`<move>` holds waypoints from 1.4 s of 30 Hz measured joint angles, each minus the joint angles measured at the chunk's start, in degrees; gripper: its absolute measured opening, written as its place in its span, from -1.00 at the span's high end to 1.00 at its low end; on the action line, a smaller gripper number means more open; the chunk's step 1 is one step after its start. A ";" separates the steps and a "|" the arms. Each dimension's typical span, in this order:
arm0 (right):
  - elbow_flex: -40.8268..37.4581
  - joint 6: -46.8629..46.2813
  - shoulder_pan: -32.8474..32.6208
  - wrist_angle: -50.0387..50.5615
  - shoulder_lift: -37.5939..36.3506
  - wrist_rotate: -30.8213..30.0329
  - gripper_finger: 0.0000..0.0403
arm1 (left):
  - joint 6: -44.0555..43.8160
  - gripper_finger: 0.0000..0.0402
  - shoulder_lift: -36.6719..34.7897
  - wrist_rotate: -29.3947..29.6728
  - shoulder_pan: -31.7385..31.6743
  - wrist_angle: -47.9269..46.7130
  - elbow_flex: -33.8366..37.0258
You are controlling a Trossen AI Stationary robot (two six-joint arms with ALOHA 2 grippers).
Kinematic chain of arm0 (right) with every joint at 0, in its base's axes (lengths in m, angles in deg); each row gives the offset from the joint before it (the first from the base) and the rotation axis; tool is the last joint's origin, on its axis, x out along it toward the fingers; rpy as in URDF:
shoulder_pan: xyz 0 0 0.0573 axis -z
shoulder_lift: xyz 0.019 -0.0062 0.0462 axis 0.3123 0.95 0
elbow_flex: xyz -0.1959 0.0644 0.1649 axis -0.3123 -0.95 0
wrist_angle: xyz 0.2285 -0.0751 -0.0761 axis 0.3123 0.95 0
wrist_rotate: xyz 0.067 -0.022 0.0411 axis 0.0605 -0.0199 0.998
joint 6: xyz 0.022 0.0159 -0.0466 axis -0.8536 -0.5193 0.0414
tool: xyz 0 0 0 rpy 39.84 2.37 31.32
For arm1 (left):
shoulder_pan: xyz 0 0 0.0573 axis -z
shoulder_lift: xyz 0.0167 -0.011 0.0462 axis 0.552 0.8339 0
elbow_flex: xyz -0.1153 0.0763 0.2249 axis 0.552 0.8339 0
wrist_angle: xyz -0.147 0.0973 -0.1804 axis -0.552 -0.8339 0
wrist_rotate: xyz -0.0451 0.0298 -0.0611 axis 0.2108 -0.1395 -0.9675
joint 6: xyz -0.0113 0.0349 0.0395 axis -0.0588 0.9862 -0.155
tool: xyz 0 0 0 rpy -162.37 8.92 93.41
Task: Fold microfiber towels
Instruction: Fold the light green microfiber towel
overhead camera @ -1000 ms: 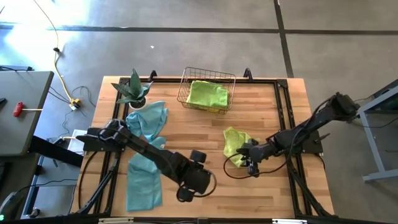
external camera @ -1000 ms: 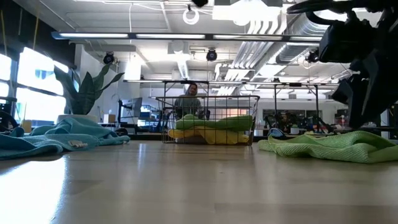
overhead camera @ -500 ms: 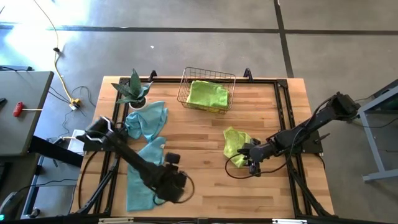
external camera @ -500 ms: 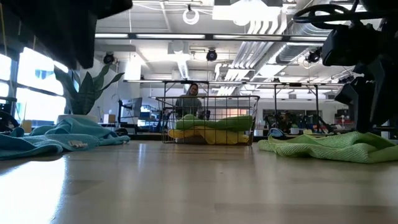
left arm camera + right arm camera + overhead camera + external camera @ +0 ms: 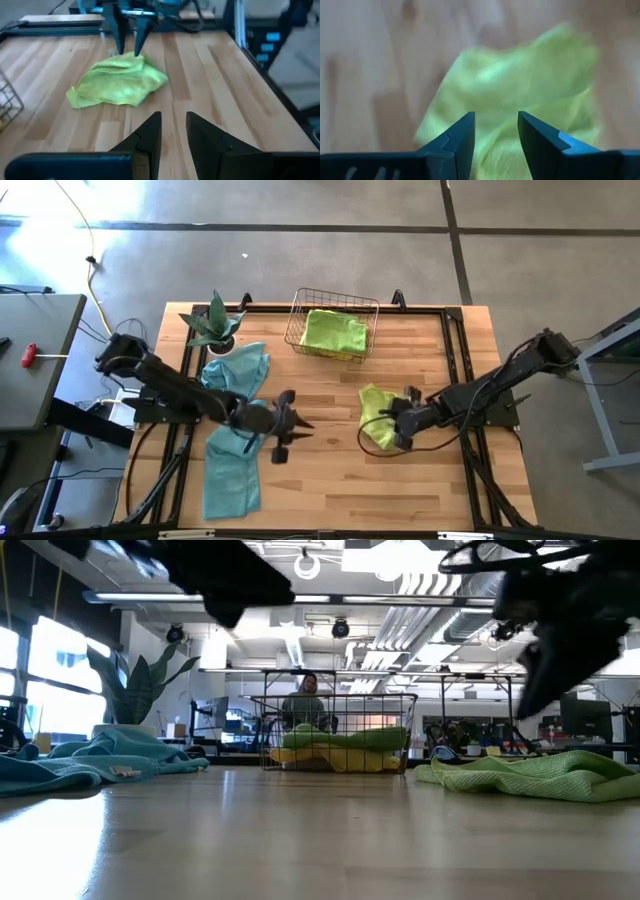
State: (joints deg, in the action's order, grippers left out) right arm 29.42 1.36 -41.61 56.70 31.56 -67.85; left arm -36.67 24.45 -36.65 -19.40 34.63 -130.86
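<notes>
Two tools released | left tool (image 5: 290,423) mid-table; right tool (image 5: 398,425) over lime towel (image 5: 376,412) | basket (image 5: 334,329), plant (image 5: 213,323) behind

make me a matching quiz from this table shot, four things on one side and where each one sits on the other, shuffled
Things:
1. crumpled lime green towel
2. teal towels
3. potted plant
4. wire basket

Places:
A. far left corner of the table
B. just under the right gripper
C. far edge, near the middle, towels inside
D. left side, spread along the wood

Pairs: 1-B, 2-D, 3-A, 4-C
</notes>
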 joint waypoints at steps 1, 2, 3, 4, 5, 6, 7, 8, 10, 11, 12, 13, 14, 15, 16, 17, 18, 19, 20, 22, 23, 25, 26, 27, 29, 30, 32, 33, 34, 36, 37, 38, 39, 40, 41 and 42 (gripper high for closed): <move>0.73 -0.09 0.39 -0.55 0.43 -2.43 0.29 | -0.86 0.60 0.16 -0.98 -1.18 3.64 1.76; 1.03 -0.15 0.69 -0.86 0.75 -3.63 0.29 | -1.93 0.60 0.69 -1.34 -1.95 6.92 2.88; 1.31 -0.28 1.37 -0.06 0.81 -4.19 0.29 | -3.31 0.60 1.35 -1.71 -2.54 9.43 3.50; 1.57 -0.30 2.35 -0.99 1.79 -3.99 0.29 | -4.55 0.60 1.64 -2.14 -3.32 10.38 4.04; 2.03 -0.47 3.45 -2.34 2.43 -3.32 0.29 | -5.79 0.60 1.66 -2.28 -3.78 9.92 4.49; 2.01 -1.35 4.40 -2.63 2.88 -1.51 0.29 | -6.72 0.60 1.72 -2.83 -3.91 9.70 4.54; 1.92 -2.17 5.74 -1.82 3.45 -0.46 0.29 | -7.26 0.60 1.82 -3.42 -4.04 9.57 4.42; 1.83 -2.77 7.05 -2.27 4.17 0.69 0.29 | -7.31 0.59 2.07 -3.47 -4.06 9.62 4.24; 1.87 -2.87 9.28 -1.59 5.44 2.11 0.28 | -7.37 0.57 2.23 -3.58 -3.71 9.38 4.54; 1.85 -2.87 10.36 -0.94 5.73 2.10 0.27 | -6.92 0.55 2.27 -3.58 -3.33 9.42 4.41; 1.85 -2.88 11.49 -1.27 6.09 2.23 0.25 | -6.07 0.53 2.27 -3.56 -3.02 9.59 4.28; 1.87 -2.87 12.58 -1.05 6.27 2.35 0.23 | -5.21 0.50 2.25 -3.34 -2.84 9.92 4.33; 1.87 -2.87 13.60 -0.65 6.27 2.33 0.20 | -4.39 0.47 2.25 -3.21 -2.52 9.99 4.35; 1.87 -2.87 14.53 -0.57 6.24 2.34 0.18 | -3.77 0.44 2.25 -3.10 -2.22 9.84 4.35; 1.87 -2.87 15.51 -0.69 6.24 2.33 0.15 | -3.22 0.42 2.25 -3.00 -2.05 9.80 4.35; 1.87 -2.95 16.46 -0.70 6.25 2.33 0.12 | -2.53 0.39 2.25 -2.67 -1.98 10.02 4.37; 1.87 -3.48 17.34 -0.41 6.25 2.32 0.10 | -1.76 0.36 2.25 -2.34 -1.88 10.34 4.33; 1.87 -4.79 18.23 -0.19 6.31 2.28 0.07 | -1.11 0.34 2.25 -2.12 -1.79 10.28 4.30; 1.87 -6.53 19.12 -0.14 6.65 2.08 0.06 | -0.48 0.32 2.25 -1.51 -1.70 10.28 4.34; 1.85 -9.78 20.75 1.32 6.85 2.10 0.04 | 0.09 0.29 2.25 -0.28 -1.70 10.52 4.35; 1.85 -10.70 21.43 1.23 7.13 2.06 0.03 | 0.10 0.28 2.25 0.19 -1.70 10.52 4.35; 1.85 -11.74 22.25 1.22 7.53 2.41 0.03 | 0.09 0.27 2.25 0.53 -1.70 10.75 4.35; 1.85 -11.96 22.40 1.09 7.74 2.91 0.03 | 0.05 0.27 2.25 0.49 -1.70 10.93 4.35; 1.86 -11.92 22.42 -0.02 8.26 4.05 0.03 | 0.07 0.27 2.25 0.40 -1.70 10.93 4.35; 1.87 -11.89 22.21 0.13 9.21 5.84 0.03 | 0.07 0.28 2.25 0.29 -1.65 10.92 4.35; 1.87 -11.89 22.12 0.08 9.89 6.45 0.03 | 0.00 0.28 2.25 0.27 -1.65 10.80 4.32; 1.87 -11.85 22.14 0.49 11.57 7.13 0.03 | -0.12 0.27 2.25 0.25 -1.67 10.31 4.35; 1.83 -11.63 22.15 0.76 12.18 7.45 0.03 | -0.09 0.27 2.25 0.25 -1.67 10.33 4.36; 1.82 -11.02 22.18 0.30 12.87 7.54 0.03 | 0.02 0.27 2.25 0.25 -1.67 10.34 4.35; 1.82 -10.47 22.18 -0.27 13.80 7.73 0.04 | 0.05 0.27 2.25 0.25 -1.67 10.66 4.37; 1.83 -10.35 22.16 -0.23 14.01 7.70 0.05 | 0.05 0.27 2.25 0.26 -1.67 10.93 4.35; 1.90 -10.14 22.13 -0.57 14.25 7.72 0.07 | 0.03 0.27 2.25 0.25 -1.67 10.93 4.32; 1.91 -9.46 21.96 -0.56 14.35 7.72 0.11 | -0.10 0.28 2.25 0.25 -1.67 10.91 4.34; 1.92 -9.01 21.76 -0.52 14.31 7.69 0.15 | -0.37 0.28 2.25 0.25 -1.67 10.98 4.35; 1.96 -8.42 21.52 -0.70 14.25 7.72 0.21 | -0.73 0.27 2.25 0.26 -1.67 11.06 4.35; 2.07 -7.70 21.29 -0.72 14.24 7.69 0.27 | -1.05 0.27 2.25 0.27 -1.67 11.06 4.35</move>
State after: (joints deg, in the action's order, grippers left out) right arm 31.49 -6.34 -20.32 55.99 45.80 -60.16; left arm -37.71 26.70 -36.38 -21.08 45.69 -126.51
